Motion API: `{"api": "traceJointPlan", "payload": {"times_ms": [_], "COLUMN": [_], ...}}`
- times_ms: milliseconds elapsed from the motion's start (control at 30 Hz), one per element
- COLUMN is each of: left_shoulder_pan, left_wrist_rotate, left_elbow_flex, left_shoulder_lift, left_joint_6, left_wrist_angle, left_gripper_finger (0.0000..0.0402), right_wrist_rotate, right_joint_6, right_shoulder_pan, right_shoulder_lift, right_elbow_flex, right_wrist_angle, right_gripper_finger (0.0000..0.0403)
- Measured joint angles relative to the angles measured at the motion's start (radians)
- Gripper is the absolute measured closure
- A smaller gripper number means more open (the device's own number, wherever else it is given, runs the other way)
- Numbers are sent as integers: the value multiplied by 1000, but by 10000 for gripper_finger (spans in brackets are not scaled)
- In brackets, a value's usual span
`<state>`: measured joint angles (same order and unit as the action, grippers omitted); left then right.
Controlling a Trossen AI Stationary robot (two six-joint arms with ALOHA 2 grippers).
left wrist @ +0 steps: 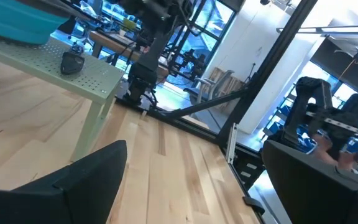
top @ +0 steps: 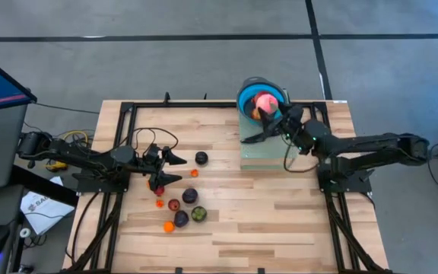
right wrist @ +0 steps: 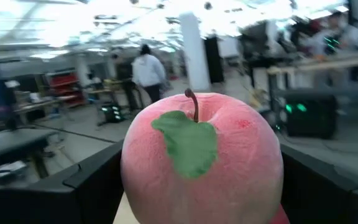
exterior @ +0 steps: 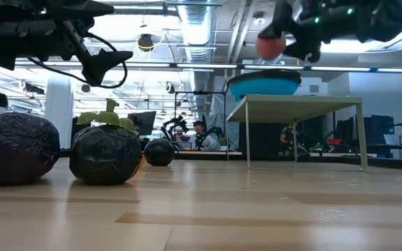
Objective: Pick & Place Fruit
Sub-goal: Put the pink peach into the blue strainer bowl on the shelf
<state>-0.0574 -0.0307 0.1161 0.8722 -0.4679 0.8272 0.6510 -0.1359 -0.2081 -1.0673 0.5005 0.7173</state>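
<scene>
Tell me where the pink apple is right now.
The pink apple sits between the right hand's fingers, above the blue bowl on the green stand, table's right rear.

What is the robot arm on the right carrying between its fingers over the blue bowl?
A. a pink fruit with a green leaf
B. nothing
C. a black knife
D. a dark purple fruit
A: the right gripper has a pink fruit with a stem and green leaf between its fingers, above the blue bowl.

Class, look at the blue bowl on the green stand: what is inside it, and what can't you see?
The bowl holds an orange fruit; the right claw holds a pink fruit over it. Both hide the bowl's floor.
</scene>
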Motion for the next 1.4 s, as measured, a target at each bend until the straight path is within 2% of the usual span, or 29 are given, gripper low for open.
{"api": "traceJointPlan", "payload": {"times_ms": [200,467,600,767,1000,1400], "left_shoulder_pan": [0,0,0,0,0,0], "left_wrist_rotate": [0,0,0,0,0,0], "left_elbow_flex": [0,0,0,0,0,0], "left_shoulder_lift": [0,0,0,0,0,0], "left_joint_6": [0,0,0,0,0,0], "left_wrist_angle": [0,0,0,0,0,0], "left_gripper_finger": [33,33,33,33,33,33], "right_wrist_rotate": [3,32,81,84,114,109], "right_joint_6": [-57,-76,-108,-116,-227,-239], "right_shoulder_pan": [-78,-103,-105,-105,-141,-158], "right_shoulder_lift": [12,18,18,17,17,17], "right_elbow_flex": [0,1,1,1,1,1], "right_wrist_angle": [-67,-176,-187,-203,-328,-335], "right_gripper_finger": [59,50,50,52,51,41]}}
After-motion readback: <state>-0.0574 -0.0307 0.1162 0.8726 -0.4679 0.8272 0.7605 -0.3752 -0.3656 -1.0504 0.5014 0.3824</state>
